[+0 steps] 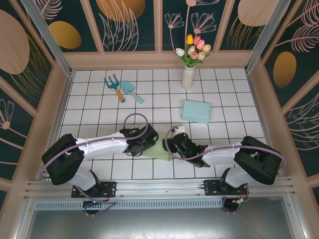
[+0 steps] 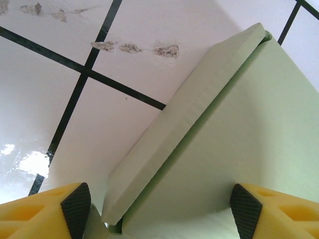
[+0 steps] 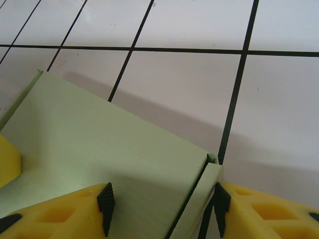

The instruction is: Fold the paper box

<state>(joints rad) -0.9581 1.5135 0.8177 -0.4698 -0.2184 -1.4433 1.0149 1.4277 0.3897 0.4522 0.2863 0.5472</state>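
My left gripper stands wide, straddling the paper box wall running toward one o'clock; my right gripper is half-open astride its wall, seemingly unclamped.

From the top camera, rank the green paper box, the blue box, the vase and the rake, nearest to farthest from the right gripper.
1. green paper box: right at the right gripper, on its left side.
2. blue box: behind the gripper, slightly to the right.
3. vase: farther back, near the rear wall.
4. rake: far back and to the left.
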